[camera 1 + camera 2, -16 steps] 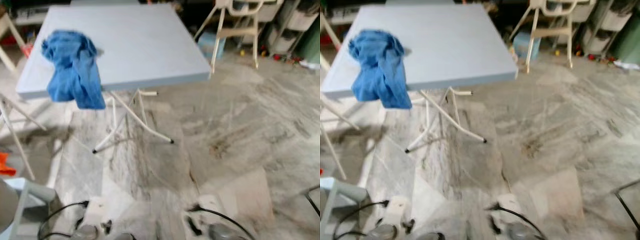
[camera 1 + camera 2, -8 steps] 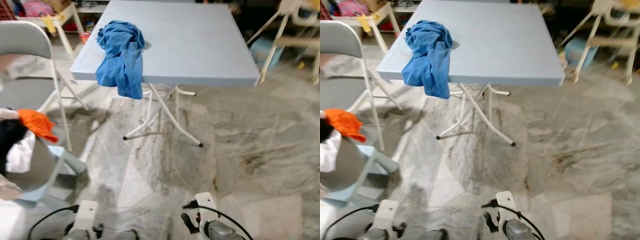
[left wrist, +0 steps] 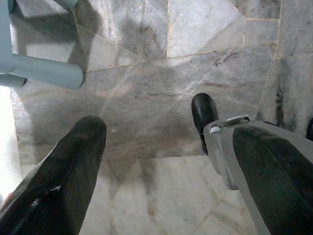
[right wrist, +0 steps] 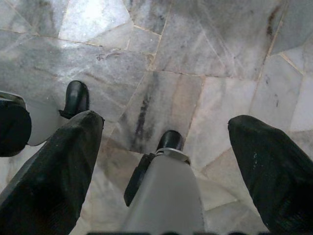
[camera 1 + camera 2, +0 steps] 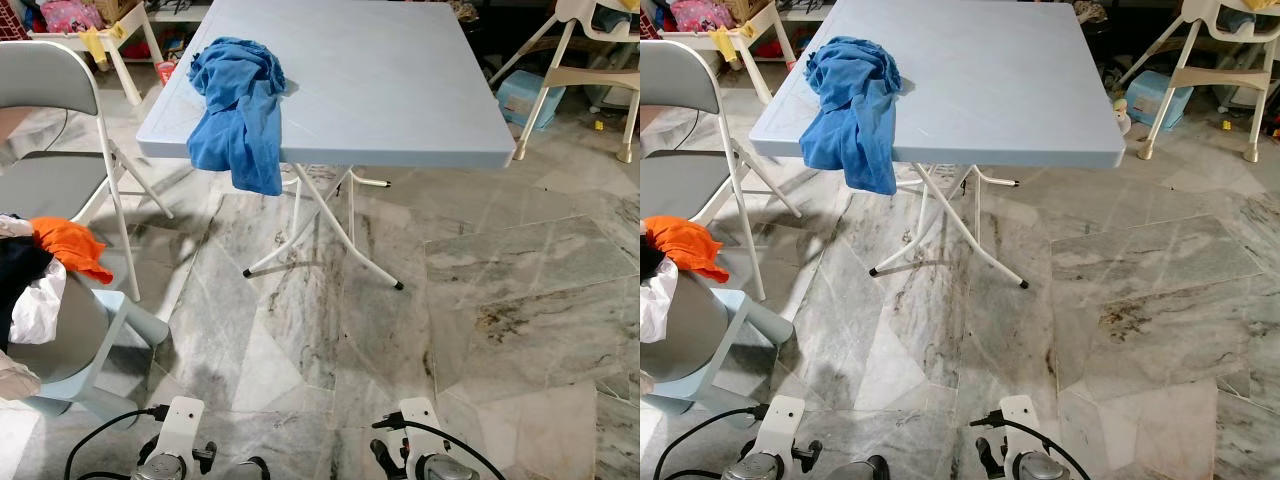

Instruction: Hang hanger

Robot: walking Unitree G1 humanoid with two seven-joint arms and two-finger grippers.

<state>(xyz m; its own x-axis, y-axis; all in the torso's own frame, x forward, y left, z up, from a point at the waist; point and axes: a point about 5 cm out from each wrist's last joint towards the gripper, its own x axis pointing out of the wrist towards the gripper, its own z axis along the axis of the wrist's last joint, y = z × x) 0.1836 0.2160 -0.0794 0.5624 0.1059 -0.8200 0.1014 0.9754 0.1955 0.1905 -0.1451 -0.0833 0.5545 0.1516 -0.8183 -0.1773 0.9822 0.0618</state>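
Both arms hang idle at the robot's sides. The left pincer has its black fingers apart with nothing between them, marble floor beneath; the right pincer is the same, spread wide and empty over the robot's own feet. I can't make out a hanger anywhere. Well ahead of both pincers stands the light blue folding surface, with a blue cloth draped over its near edge. Off to the left pincer's side are a grey folding chair and a heap of clothes. The risk, I'd judge: walking forward, the robot could clip the surface's white splayed legs or catch the dangling cloth.
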